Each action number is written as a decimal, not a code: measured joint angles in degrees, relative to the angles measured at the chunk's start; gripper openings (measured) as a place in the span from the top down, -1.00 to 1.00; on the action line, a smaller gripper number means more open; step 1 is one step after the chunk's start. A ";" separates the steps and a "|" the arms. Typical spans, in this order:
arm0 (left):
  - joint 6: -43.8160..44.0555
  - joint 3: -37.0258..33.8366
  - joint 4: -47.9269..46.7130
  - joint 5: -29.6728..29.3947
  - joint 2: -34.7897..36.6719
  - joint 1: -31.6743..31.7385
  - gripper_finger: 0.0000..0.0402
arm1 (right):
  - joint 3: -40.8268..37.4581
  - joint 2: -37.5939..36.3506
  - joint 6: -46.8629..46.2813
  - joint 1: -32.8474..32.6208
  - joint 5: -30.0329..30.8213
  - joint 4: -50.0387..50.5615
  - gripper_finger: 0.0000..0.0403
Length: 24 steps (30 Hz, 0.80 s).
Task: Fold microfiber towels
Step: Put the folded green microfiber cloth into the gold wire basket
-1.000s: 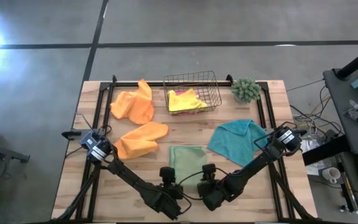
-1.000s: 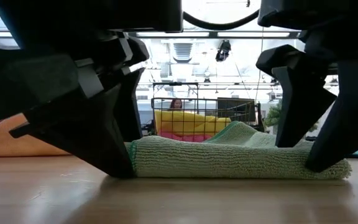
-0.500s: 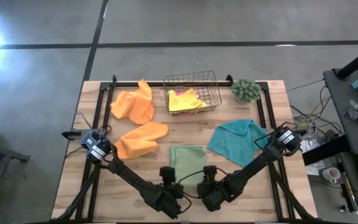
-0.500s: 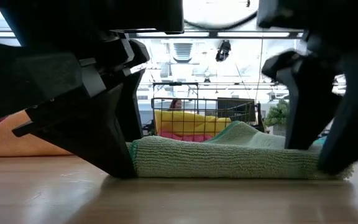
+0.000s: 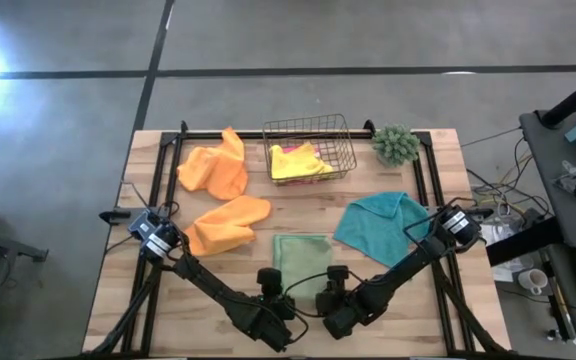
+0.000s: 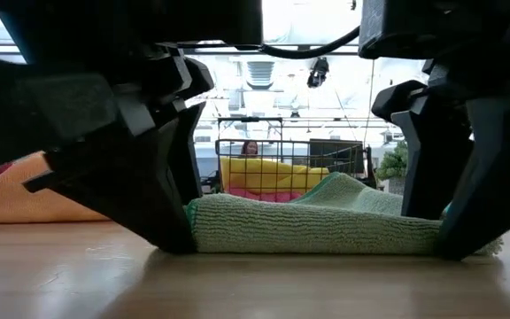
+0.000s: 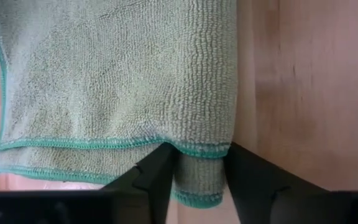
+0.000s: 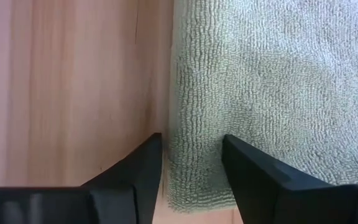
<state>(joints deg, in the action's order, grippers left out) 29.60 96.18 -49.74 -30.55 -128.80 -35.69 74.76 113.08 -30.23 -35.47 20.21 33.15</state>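
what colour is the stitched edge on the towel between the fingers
Teal-green stitching on the light green towel, clearest in the left wrist view.

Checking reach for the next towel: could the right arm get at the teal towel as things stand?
Probably yes. The teal towel lies open on the table on the right arm's side, nothing on it. But the right gripper is down at the light green towel corner, so it must leave that first.

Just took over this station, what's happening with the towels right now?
Both arms are down at the near edge of the light green microfiber towel, lying folded flat on the wooden table. The left gripper and right gripper each straddle a near corner of it. The teal towel and two orange towels lie loose; yellow and pink ones sit in the wire basket.
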 joint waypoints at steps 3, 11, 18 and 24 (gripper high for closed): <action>-0.45 -0.09 0.03 -0.92 -0.08 0.64 0.58 | -0.02 -0.54 0.21 0.73 0.12 0.76 0.28; -0.59 -0.15 -0.38 -1.32 -0.21 2.45 0.97 | -0.13 -0.62 0.79 2.69 -0.48 2.35 0.65; -3.34 0.17 -0.64 -0.94 0.19 2.85 0.97 | -0.28 -2.23 1.24 2.87 -0.50 3.16 0.93; -3.50 1.35 -0.87 1.78 2.66 2.85 0.99 | -0.69 -6.73 0.66 3.23 -0.24 5.39 0.93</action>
<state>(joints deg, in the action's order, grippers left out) 26.10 97.53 -50.61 -28.77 -126.14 -32.84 74.07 106.35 -29.57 -32.24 19.97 38.54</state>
